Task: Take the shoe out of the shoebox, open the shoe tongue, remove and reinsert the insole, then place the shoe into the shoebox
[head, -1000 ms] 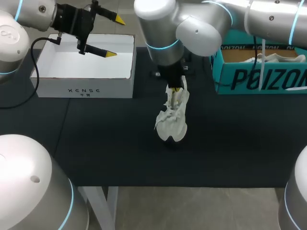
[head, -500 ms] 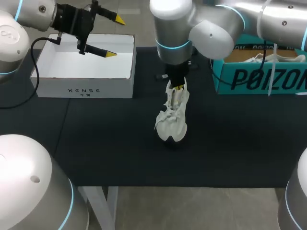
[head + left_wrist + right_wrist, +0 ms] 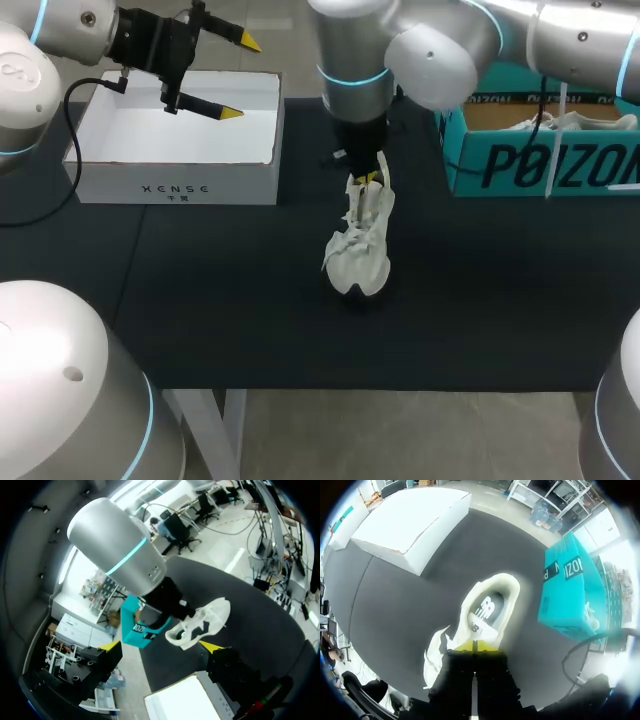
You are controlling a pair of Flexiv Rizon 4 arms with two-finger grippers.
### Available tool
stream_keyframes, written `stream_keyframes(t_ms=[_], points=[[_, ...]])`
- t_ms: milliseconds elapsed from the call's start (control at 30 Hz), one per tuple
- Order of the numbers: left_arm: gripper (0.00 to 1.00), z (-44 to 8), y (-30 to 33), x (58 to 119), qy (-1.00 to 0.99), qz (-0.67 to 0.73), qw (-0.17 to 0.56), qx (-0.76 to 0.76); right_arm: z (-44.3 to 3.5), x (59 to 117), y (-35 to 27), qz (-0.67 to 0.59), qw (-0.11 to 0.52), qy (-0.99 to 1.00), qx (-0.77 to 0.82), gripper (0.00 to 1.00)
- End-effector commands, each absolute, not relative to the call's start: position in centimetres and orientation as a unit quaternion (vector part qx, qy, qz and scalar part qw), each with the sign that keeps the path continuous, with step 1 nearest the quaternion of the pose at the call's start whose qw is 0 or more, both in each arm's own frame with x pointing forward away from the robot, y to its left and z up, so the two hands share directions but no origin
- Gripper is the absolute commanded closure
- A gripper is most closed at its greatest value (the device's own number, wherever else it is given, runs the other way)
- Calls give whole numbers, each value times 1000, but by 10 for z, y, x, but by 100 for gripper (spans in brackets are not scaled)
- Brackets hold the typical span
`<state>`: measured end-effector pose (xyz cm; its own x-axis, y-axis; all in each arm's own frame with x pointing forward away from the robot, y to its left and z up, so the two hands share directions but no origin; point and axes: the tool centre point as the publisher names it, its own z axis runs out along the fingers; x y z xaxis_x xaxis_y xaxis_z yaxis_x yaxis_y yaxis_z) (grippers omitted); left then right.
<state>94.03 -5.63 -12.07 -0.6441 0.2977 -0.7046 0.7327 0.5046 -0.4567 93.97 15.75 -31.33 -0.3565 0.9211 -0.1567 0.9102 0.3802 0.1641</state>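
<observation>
Shoe (image 3: 358,245) is out of both boxes. It sits on the dark surface (image 3: 200,300) near the middle, between the white shoebox (image 3: 175,182) and the teal box (image 3: 540,165), touching neither. It is a white shoe with loose laces spilling off one side.

Right arm comes in from the right and reaches past the middle. The right hand (image 3: 368,180) is down on the far end of the shoe. From the right wrist, the right hand (image 3: 476,646) has its yellow tips drawn together with only a thin line between them, set at the rim of the shoe (image 3: 487,612) opening. I cannot tell whether any tongue or lace is pinched in that line. Just ahead of the tips the opening gapes and the insole shows inside with a printed mark. The white shoebox (image 3: 410,520) and the teal box (image 3: 570,595) lie on either side beyond.

Left hand (image 3: 241,78) hangs over the white shoebox with its tips spread wide, holding nothing. From the left wrist, the left hand (image 3: 159,646) is parted, with the shoe (image 3: 200,625) well ahead of it under my right arm (image 3: 120,550).

A second white shoe (image 3: 580,122) lies in the teal box.
</observation>
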Motion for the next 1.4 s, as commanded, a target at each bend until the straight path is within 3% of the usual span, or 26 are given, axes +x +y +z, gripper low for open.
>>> stream_keyframes(t_ms=[33,333,400,467,500,533,800,933,1000,1033,1400], points=[[0,-121,-57,940,821,-385,282,314,-326,958,129,264,14,868,421,100],[0,-121,-57,940,821,-385,282,314,-310,995,118,220,1,926,308,99],[0,-121,-57,940,821,-385,282,314,-310,1003,120,197,5,937,289,81],[0,-121,-57,940,821,-385,282,314,-309,1009,122,186,2,946,265,78],[0,-121,-57,940,821,-385,282,314,-309,1011,124,173,2,951,256,65],[0,-121,-57,940,821,-385,282,314,-309,1013,125,162,2,955,246,58],[0,-121,-57,940,821,-385,282,314,-314,1023,125,122,16,975,186,43],[0,-121,-57,940,821,-385,282,314,-316,1033,122,110,30,981,160,42],[0,-121,-57,940,821,-385,282,314,-316,1037,124,104,37,982,150,36],[0,-121,-57,940,821,-385,282,314,-316,1040,124,102,38,983,149,23],[0,-121,-57,940,821,-385,282,314,-336,1055,132,80,44,986,137,22]])
